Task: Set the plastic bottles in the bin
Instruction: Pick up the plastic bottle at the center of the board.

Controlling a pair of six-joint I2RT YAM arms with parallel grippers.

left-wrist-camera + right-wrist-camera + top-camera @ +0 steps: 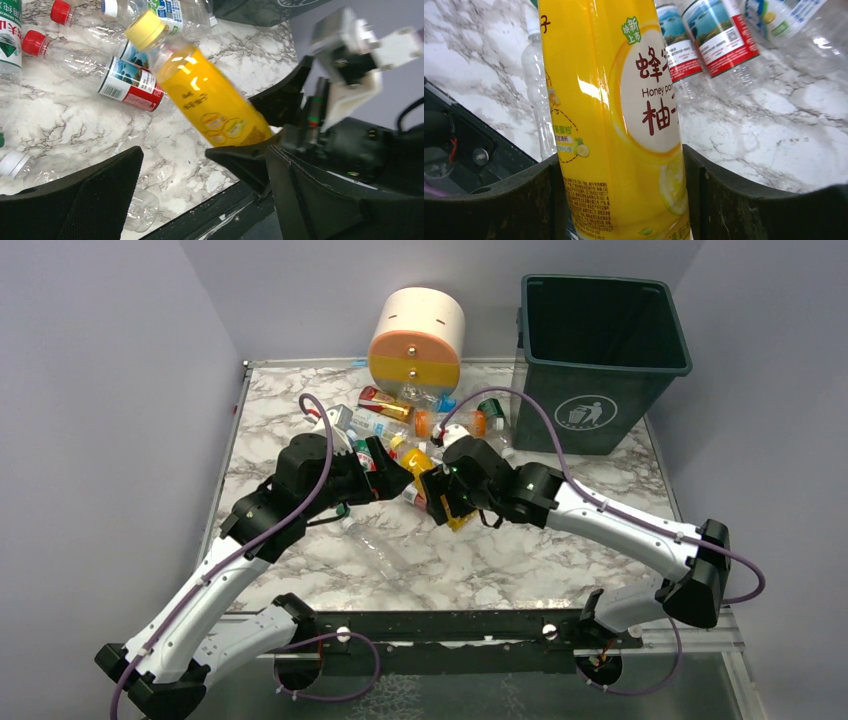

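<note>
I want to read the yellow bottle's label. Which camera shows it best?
The right wrist view: the yellow honey drink bottle fills it, and its label is big and sharp. The left wrist view shows the bottle tilted with its yellow cap, label tiny. From the top, only bits of it show.

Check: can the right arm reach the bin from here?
Probably yes: the bin stands open-topped just beyond the right gripper, which is shut on the yellow bottle; only low loose bottles lie between.
</note>
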